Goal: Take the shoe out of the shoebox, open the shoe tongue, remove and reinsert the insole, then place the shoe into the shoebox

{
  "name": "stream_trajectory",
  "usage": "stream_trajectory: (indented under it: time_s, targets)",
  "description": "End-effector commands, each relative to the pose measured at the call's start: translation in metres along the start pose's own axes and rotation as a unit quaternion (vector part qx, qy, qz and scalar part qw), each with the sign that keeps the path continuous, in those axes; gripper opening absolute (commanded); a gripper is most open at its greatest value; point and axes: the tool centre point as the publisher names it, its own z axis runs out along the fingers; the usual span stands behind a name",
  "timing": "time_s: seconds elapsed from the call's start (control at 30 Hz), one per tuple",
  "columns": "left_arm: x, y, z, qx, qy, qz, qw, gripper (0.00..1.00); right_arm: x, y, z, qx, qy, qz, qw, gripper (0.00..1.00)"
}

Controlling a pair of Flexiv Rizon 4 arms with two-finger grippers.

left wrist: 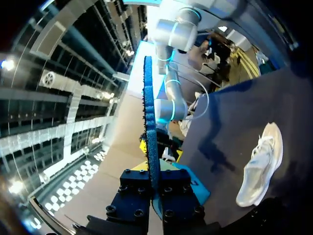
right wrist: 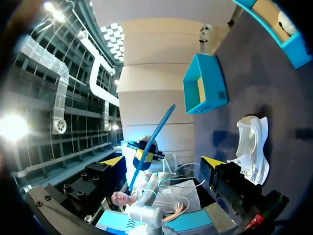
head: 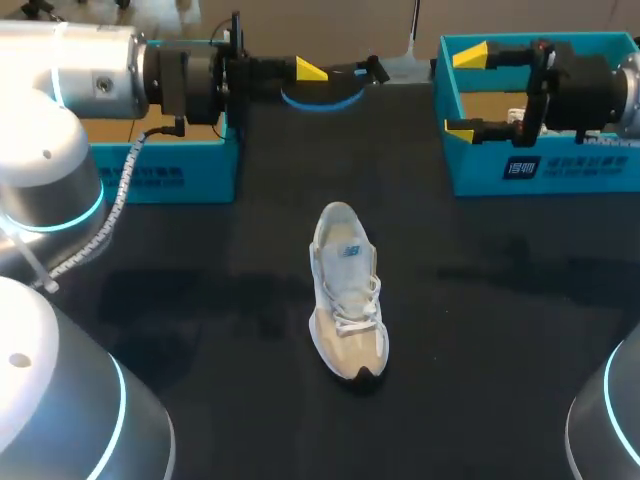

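Shoe (head: 348, 290) was out of the box, standing upright on its sole approx. mid-table (head: 200, 300), toe w/ dark tip toward us, heel toward the far side, laces loose across the top. It sat between the two teal boxes but nearer to us than either, touching neither. L box (head: 180, 165) stood at the far left under our left arm, R box (head: 540, 165) at the far right. Insole (left wrist: 149, 112), blue, was out of the shoe and up in the air at the far edge, between the boxes. L gripper (left wrist: 152, 188) had its fingers clamped on the insole's middle, one finger on each face; in the left wrist view we saw it edge-on, running straight out ahead of the fingers. R gripper (head: 465, 92) hung over the left end of R box w/ fingers wide apart and nothing between them, one yellow tip above the box's far wall, the other by its near wall. In the right wrist view the insole and L gripper showed ahead, between our open tips but well apart from them, w/ the shoe off to one side on the table. Whether the tongue was pulled open, we couldn't tell.
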Motion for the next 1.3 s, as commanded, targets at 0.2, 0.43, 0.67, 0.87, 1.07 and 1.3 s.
stream_trajectory:
  time_s: [0.2,0.43,0.67,0.87,1.07,1.3]
  targets:
    - [-0.007,-0.003,0.006,0.003,0.016,-0.360,0.933,0.00,0.000,-0.001,0.000,-0.001,-0.001,0.000,1.000,1.00]
    - [0.004,-0.008,0.007,0.027,0.018,-0.529,0.848,0.00,0.000,-0.001,0.000,-0.001,-0.001,0.000,1.000,1.00]
    - [0.021,-0.002,0.014,0.058,0.029,-0.658,0.750,0.00,0.000,-0.001,0.000,-0.001,-0.001,0.000,1.000,1.00]
    - [0.025,0.006,0.016,0.074,0.041,-0.733,0.675,0.00,0.000,-0.001,0.000,-0.001,-0.001,0.000,1.000,1.00]
    - [0.024,0.007,0.018,0.093,0.048,-0.762,0.639,0.00,0.000,-0.001,0.000,-0.001,-0.001,0.000,1.000,1.00]
    - [0.024,0.007,0.018,0.093,0.048,-0.762,0.639,0.00,0.000,-0.001,0.000,-0.001,-0.001,0.000,1.000,1.00]
